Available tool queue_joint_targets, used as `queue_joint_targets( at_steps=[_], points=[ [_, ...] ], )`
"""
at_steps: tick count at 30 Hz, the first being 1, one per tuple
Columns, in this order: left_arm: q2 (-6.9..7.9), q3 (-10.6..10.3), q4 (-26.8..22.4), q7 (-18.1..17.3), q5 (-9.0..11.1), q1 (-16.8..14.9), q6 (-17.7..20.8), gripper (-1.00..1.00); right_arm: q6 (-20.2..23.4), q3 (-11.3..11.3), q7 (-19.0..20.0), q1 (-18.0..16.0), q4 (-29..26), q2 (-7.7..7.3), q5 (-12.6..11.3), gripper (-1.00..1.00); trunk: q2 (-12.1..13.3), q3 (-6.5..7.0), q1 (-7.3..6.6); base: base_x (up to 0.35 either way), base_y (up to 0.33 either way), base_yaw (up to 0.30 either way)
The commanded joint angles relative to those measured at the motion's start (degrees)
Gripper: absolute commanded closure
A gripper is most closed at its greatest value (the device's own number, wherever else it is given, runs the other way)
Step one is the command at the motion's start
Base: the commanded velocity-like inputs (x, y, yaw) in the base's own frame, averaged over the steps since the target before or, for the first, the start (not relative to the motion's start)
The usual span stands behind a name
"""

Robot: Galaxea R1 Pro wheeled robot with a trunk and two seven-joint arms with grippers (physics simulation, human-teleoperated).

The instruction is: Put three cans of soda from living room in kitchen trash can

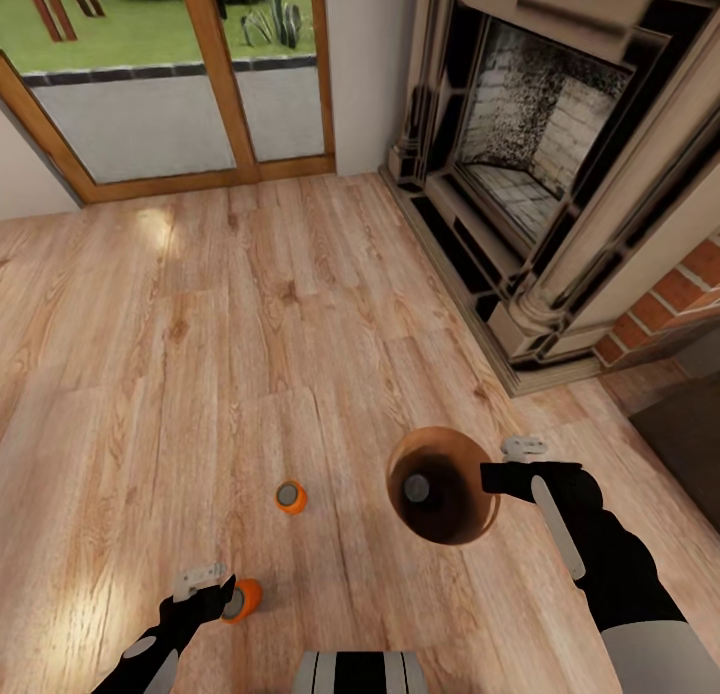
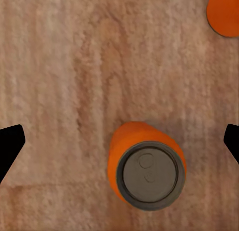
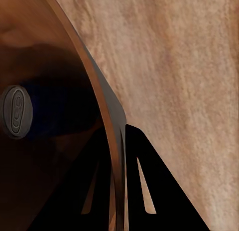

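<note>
My left end effector (image 1: 222,592) hangs spread wide over a soda can (image 2: 146,166) standing on the floor (image 1: 200,374) between its fingertips (the head view hides that gap). A second can (image 1: 291,497) stands near, beyond it. My right end effector (image 3: 117,156) pinches the trash can (image 1: 440,486) rim, a third can (image 3: 16,111) inside.

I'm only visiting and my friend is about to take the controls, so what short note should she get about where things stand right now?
Left pincer: open, fingers either side of an upright small orange soda can with a grey top on the wood floor, not gripping.
Right pincer: shut on the rim of the round glossy brown bin.
Done: one can already lies inside the bin.
Left: this can, another orange can standing on the floor between it and the bin, then taking the bin to the kitchen.
</note>
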Motion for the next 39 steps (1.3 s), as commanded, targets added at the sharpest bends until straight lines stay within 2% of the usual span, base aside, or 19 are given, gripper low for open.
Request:
queue_joint_targets(
  at_steps=[1,14,20,24,39],
  points=[
    [0.00,0.00,0.00,0.00,0.00,0.00,0.00,-1.00,-0.01,-0.01,0.31,-0.01,0.00,0.01,-1.18,1.00,0.00,-0.05,0.00,0.000,0.000,0.000],
    [-0.04,-0.07,0.00,0.00,-0.14,0.00,-0.02,-1.00,-0.01,-0.01,0.31,-0.01,-0.01,0.01,-1.18,1.00,0.00,-0.95,0.00,0.000,-0.003,0.000],
    [-0.08,-0.01,0.00,0.00,-2.19,0.00,-0.10,-1.00,-0.02,-0.01,0.31,-0.01,-0.01,0.01,-1.18,1.00,0.00,-1.00,0.00,0.011,-0.150,0.000],
    [-0.09,0.00,0.00,0.00,-2.56,0.00,-0.11,-1.00,-0.02,-0.01,0.31,-0.01,-0.01,0.01,-1.18,1.00,0.00,-1.00,0.00,0.058,-0.293,0.000],
    [-0.09,0.00,0.00,0.00,-2.81,0.00,-0.28,-1.00,-0.01,-0.01,0.31,-0.01,-0.01,0.01,-1.18,1.00,0.00,-1.35,0.00,0.009,-0.045,0.000]
  ],
)
